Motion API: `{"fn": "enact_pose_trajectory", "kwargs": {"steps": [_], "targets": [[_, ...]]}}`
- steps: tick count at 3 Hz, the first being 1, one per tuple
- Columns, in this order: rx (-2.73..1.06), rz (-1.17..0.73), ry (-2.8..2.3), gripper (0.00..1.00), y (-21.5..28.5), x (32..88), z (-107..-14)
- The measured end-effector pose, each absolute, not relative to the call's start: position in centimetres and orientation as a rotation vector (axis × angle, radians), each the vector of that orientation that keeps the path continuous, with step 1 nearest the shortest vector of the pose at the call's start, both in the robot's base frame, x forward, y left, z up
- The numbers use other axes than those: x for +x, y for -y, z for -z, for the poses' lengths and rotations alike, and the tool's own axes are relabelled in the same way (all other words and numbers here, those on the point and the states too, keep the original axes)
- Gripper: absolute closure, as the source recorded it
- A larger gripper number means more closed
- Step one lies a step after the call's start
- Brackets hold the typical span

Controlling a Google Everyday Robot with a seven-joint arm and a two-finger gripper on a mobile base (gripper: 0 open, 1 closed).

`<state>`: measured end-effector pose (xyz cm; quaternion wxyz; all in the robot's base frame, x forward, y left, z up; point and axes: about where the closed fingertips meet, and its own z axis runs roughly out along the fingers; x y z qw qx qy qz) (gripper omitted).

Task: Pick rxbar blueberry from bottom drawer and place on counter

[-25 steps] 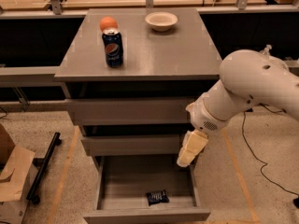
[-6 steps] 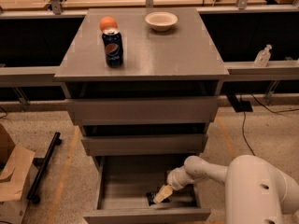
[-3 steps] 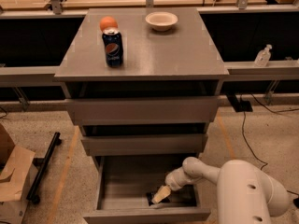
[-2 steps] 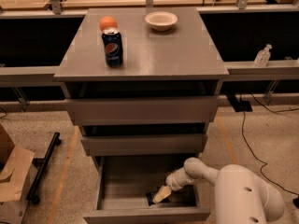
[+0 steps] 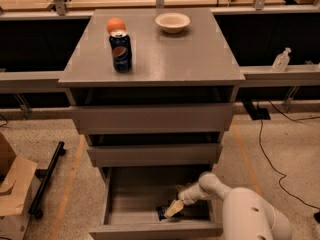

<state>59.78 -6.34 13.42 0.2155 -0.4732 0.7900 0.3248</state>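
Pincer, lower centre inside the bottom drawer, meets the rxbar blueberry; grip unclear, so secure it before lifting.

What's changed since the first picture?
The arm swung down from beside the cabinet into the open bottom drawer; the gripper now sits at the rxbar blueberry near the drawer's front. Whether it holds the bar cannot be told. The bar stayed put, as did the Pepsi can, orange and bowl on the counter.
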Motion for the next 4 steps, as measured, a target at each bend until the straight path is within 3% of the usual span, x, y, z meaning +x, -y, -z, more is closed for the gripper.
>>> {"fn": "enact_pose_trajectory", "kwargs": {"steps": [3, 4], "targets": [[-1.318, -0.887, -2.175, 0.0, 6.09, 59.3, -11.31], [-1.317, -0.895, -2.19, 0.18, 5.91, 58.75, -10.98]]}}
